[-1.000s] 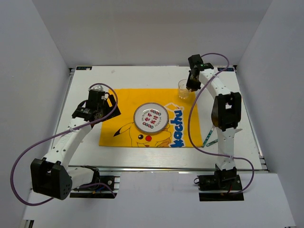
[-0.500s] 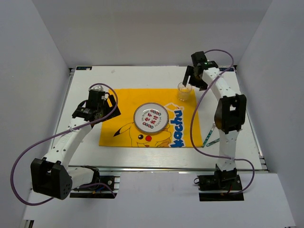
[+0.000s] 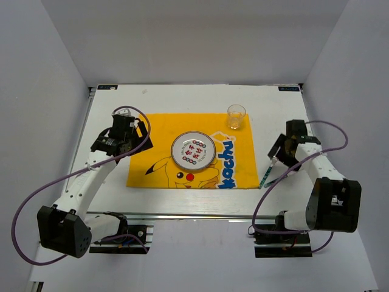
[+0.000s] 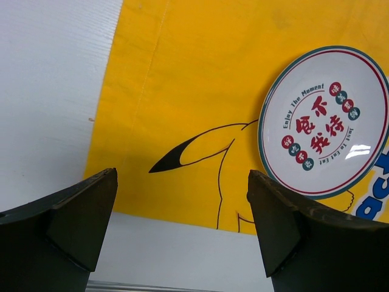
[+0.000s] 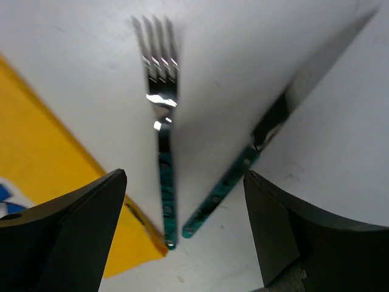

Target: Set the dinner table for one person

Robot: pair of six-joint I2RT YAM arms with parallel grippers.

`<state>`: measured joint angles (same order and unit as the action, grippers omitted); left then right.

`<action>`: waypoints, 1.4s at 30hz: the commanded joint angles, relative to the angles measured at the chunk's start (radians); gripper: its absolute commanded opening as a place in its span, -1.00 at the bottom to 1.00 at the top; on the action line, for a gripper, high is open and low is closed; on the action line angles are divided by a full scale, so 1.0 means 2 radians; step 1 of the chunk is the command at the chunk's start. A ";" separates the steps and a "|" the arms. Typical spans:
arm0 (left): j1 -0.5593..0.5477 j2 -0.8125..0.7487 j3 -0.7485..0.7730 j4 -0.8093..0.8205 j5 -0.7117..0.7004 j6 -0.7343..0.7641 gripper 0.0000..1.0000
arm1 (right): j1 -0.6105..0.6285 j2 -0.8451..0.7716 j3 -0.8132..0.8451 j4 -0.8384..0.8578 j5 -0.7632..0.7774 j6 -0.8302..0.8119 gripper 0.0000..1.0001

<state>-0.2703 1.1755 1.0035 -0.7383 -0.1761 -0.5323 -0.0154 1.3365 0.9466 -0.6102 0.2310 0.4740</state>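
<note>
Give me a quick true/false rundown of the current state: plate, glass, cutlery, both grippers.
1. The plate sits on the placemat. True.
2. The glass lies on its side. False: it stands upright at the placemat's far right corner.
3. The fork and knife lie on the plate. False: they lie side by side on the bare table, just right of the placemat.
4. The right gripper is open and empty, above the fork and knife. True.
5. The left gripper is shut on the plate. False: it is open and empty, over the placemat's left part.
</note>
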 commanded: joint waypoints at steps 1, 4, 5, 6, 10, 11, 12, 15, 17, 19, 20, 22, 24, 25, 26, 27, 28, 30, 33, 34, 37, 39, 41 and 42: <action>0.009 -0.024 0.017 -0.001 0.008 0.012 0.96 | -0.016 -0.005 -0.054 0.019 0.005 0.031 0.66; 0.009 -0.025 0.021 -0.002 0.011 0.018 0.96 | -0.026 -0.038 -0.091 0.027 0.018 0.055 0.47; 0.009 -0.026 0.020 -0.001 0.014 0.019 0.96 | -0.028 -0.044 -0.098 0.023 0.022 0.067 0.45; 0.009 -0.026 0.020 -0.001 0.016 0.021 0.96 | -0.030 -0.047 -0.101 0.019 0.026 0.074 0.45; 0.009 -0.029 0.019 0.002 0.026 0.024 0.96 | -0.034 -0.056 -0.113 0.020 0.030 0.107 0.43; 0.009 -0.029 0.019 0.002 0.028 0.025 0.96 | -0.034 -0.055 -0.117 0.025 0.021 0.117 0.41; 0.009 -0.029 0.019 0.003 0.029 0.024 0.96 | -0.035 -0.050 -0.126 0.030 0.019 0.123 0.40; 0.009 -0.030 0.018 0.003 0.032 0.025 0.96 | -0.034 -0.031 -0.134 0.036 0.021 0.141 0.34; 0.009 -0.031 0.018 0.003 0.032 0.025 0.96 | -0.034 -0.025 -0.142 0.042 0.023 0.151 0.27; 0.009 -0.033 0.018 0.003 0.031 0.026 0.96 | -0.034 -0.023 -0.155 0.043 0.038 0.167 0.20; 0.009 -0.034 0.018 0.003 0.031 0.026 0.96 | -0.034 -0.025 -0.160 0.043 0.042 0.173 0.11; 0.009 -0.032 0.018 0.002 0.031 0.026 0.96 | -0.034 -0.032 -0.173 0.049 0.048 0.175 0.06; 0.009 -0.032 0.018 0.003 0.032 0.025 0.96 | -0.034 -0.030 -0.176 0.050 0.052 0.175 0.05; 0.009 -0.030 0.018 0.003 0.033 0.025 0.96 | -0.034 -0.026 -0.175 0.048 0.059 0.179 0.04; 0.009 -0.030 0.019 0.002 0.034 0.026 0.96 | -0.035 -0.022 -0.173 0.045 0.060 0.179 0.02; 0.009 -0.030 0.019 0.003 0.034 0.025 0.96 | -0.035 -0.008 -0.170 0.041 0.062 0.183 -0.01; 0.009 -0.031 0.019 0.003 0.034 0.025 0.96 | -0.034 0.000 -0.166 0.035 0.065 0.186 -0.04; 0.009 -0.035 0.018 0.003 0.030 0.025 0.96 | -0.034 0.023 -0.160 0.031 0.066 0.187 -0.18; 0.009 -0.035 0.018 0.003 0.027 0.025 0.96 | -0.035 0.033 -0.173 0.048 0.060 0.192 -0.35; 0.009 -0.036 0.018 0.003 0.027 0.025 0.96 | -0.035 0.033 -0.179 0.053 0.059 0.193 -0.41; 0.009 -0.030 0.018 0.003 0.030 0.025 0.96 | -0.036 0.027 -0.189 0.060 0.060 0.196 -0.73; 0.009 -0.028 0.018 0.003 0.031 0.025 0.96 | -0.036 0.018 -0.185 0.055 0.069 0.197 -1.00; 0.009 -0.028 0.018 0.004 0.032 0.025 0.96 | -0.038 0.011 -0.181 0.044 0.077 0.200 -1.00; 0.009 -0.028 0.018 0.004 0.033 0.025 0.96 | -0.038 0.008 -0.176 0.035 0.085 0.200 -1.00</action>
<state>-0.2565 1.1431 1.0042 -0.7399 -0.1196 -0.4927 -0.0807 1.3281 0.6376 -0.5102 0.3595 0.8410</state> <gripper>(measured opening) 0.980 0.064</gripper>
